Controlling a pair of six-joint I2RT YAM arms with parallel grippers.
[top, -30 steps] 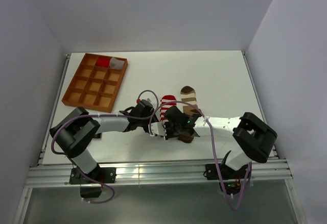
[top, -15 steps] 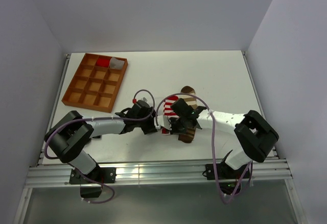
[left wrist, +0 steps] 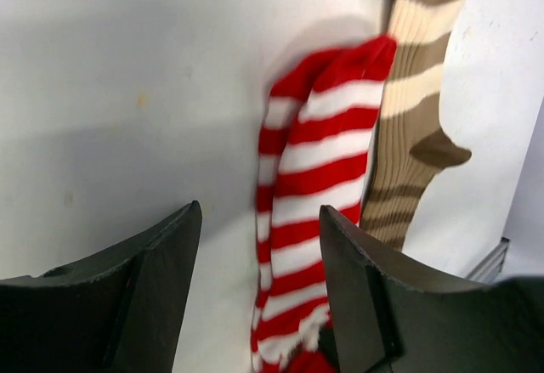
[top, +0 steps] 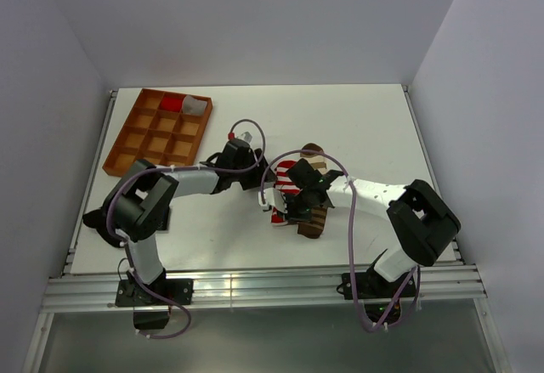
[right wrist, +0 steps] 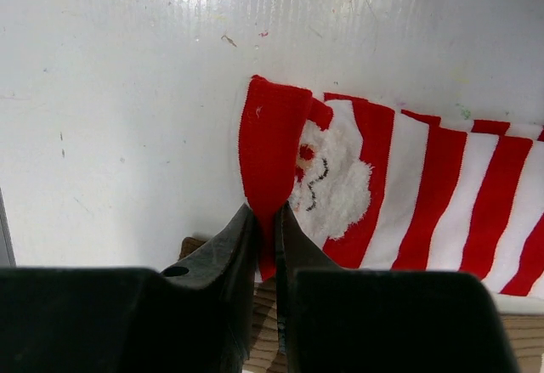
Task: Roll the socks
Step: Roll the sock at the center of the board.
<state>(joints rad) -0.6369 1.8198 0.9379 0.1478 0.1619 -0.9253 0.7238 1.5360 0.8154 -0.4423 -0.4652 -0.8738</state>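
My right pincer (right wrist: 265,213), lower centre, clamps only a thin fold of the red-and-white sock (right wrist: 425,194), left pincer (left wrist: 259,220) apart, so it might slip.

Mid-table is crowded: left gripper (left wrist: 259,211) and right gripper (right wrist: 263,220) meet at the red-and-white sock (top: 286,175), with the brown-and-tan sock (top: 315,220) touching alongside. Left arm (top: 183,182) and right arm (top: 374,194) bar the near approaches. Tray (top: 114,167) fills the far-left corner. Passage: far-right table (top: 374,127).
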